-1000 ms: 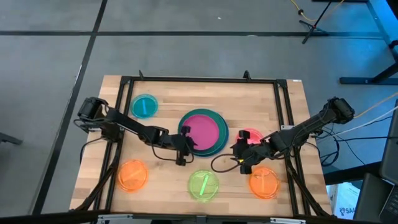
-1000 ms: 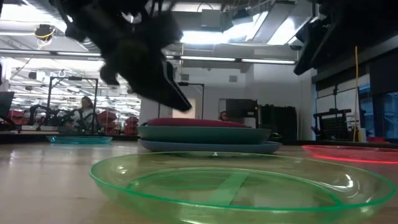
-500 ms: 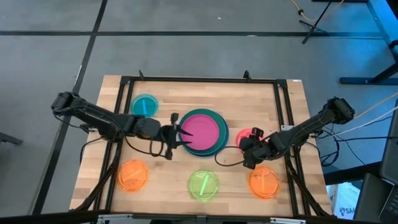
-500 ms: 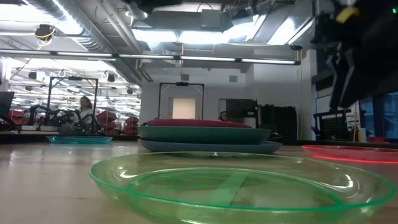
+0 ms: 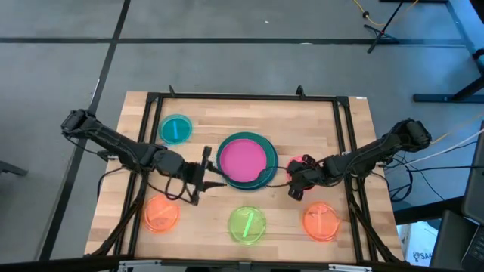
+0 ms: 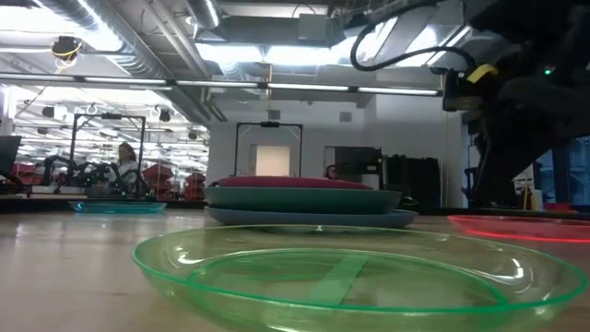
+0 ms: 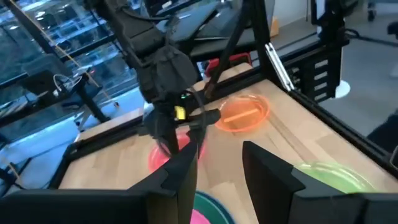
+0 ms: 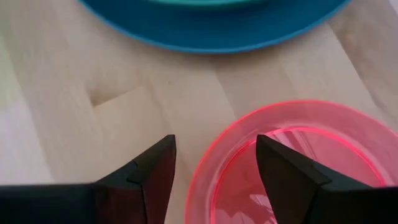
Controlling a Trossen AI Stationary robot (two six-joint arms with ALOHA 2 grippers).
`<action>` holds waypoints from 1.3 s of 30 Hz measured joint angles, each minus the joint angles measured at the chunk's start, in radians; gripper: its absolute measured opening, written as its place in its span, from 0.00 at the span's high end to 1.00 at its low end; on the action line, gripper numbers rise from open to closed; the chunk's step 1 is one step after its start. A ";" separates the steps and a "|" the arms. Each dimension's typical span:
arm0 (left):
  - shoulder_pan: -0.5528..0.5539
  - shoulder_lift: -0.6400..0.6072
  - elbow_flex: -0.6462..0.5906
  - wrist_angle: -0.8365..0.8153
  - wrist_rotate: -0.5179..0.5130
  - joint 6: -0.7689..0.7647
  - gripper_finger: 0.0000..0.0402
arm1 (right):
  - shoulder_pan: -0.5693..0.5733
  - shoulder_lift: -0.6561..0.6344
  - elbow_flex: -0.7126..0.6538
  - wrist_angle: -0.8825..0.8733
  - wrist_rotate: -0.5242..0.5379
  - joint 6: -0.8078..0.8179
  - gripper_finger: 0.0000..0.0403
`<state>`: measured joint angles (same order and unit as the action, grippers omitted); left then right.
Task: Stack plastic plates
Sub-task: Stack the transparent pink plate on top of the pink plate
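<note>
A stack stands mid-table: the magenta plate [image 5: 244, 158] on the teal plate [image 6: 304, 197] on the blue plate [image 8: 217, 28]. Flat on the wood lie the cyan plate [image 5: 175, 129], two orange plates [image 5: 161, 214] [image 5: 321, 221], the lime plate [image 5: 248, 225] and the red-pink plate [image 5: 305, 164]. My right gripper [image 8: 214, 168] is open, low over the red-pink plate's rim [image 8: 200, 167] on the stack's side, one finger outside it and one over the plate. My left gripper [image 5: 208, 170] is open, left of the stack, touching nothing.
A black frame [image 5: 242, 97] runs along the table's far and side edges. Bare wood [image 5: 204, 219] lies between the near plates and the stack. Cables trail off the right arm [image 5: 363, 159]. A person sits far back in the room [image 6: 124, 161].
My left gripper has drawn back from the stack toward the table's left edge and risen out of the low view. My right gripper has come down and moved toward the red-pink plate. No plate has moved.
</note>
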<state>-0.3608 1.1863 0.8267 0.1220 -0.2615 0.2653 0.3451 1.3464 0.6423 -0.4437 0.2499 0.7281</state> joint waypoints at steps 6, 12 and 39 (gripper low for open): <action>-0.017 0.002 -0.001 -0.012 -0.051 0.000 0.70 | 0.001 0.005 -0.020 0.032 -0.033 0.006 0.47; -0.016 0.002 -0.001 -0.010 -0.068 -0.001 0.70 | 0.001 0.092 -0.020 0.044 -0.046 0.005 0.47; -0.012 0.003 -0.001 -0.006 -0.067 0.000 0.70 | -0.019 0.199 0.122 -0.162 0.076 -0.290 0.97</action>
<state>-0.3733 1.1889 0.8257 0.1165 -0.3286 0.2653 0.3256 1.5451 0.7640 -0.6053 0.3263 0.4386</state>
